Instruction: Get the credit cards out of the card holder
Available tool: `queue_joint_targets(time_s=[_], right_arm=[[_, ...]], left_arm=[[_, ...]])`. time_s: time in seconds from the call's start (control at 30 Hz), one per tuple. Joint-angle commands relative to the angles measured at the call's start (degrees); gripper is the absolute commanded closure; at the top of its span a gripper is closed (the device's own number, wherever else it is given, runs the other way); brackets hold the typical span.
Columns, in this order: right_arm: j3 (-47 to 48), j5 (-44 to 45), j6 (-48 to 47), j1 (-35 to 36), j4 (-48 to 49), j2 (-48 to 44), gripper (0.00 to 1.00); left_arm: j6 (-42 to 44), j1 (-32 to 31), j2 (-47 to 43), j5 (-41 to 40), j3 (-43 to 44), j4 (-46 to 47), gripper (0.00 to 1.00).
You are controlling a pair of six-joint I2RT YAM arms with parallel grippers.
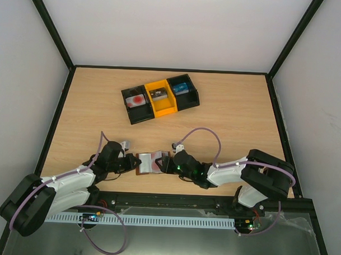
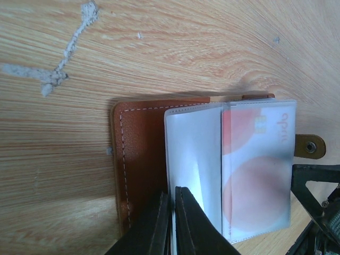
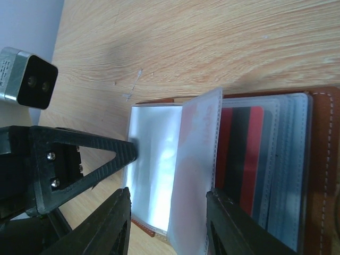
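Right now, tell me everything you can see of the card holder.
The card holder lies open on the table between the arms. Its cover looks like brown leather with pale stitching and a snap tab; inside are frosted plastic sleeves. One shows a whitish card with a red round mark, another a red-and-black card. The left gripper is shut on its edge; the right gripper, open, straddles one raised sleeve.

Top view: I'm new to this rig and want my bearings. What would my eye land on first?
The brown card holder lies open at the table's near edge, both grippers meeting at it: left gripper shut, right gripper open around a clear sleeve. Behind it sits a black-and-yellow tray, something in each of its three compartments.
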Motion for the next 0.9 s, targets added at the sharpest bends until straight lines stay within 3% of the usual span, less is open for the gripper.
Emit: queue_joint_targets(time_s=[0.0,0.33,0.87], right_arm=[[-0.6,-2.1,-0.4,-0.2,3.4,-1.7,0.61],[0.9,-2.8,-1.5,-0.2,2.7,-3.3,0.58],[5.2,-8.8,0.6,-0.2,7.6,2.8,0.57]], left_arm=[[0.1,0.1,-0.1,1.0,-0.6,0.0,0.92],[-1.1,-0.4,0.3,1.5,-0.8,1.7,0.92],[-3.5,-1.8,1.7,3.1,-1.4,5.7,0.93]])
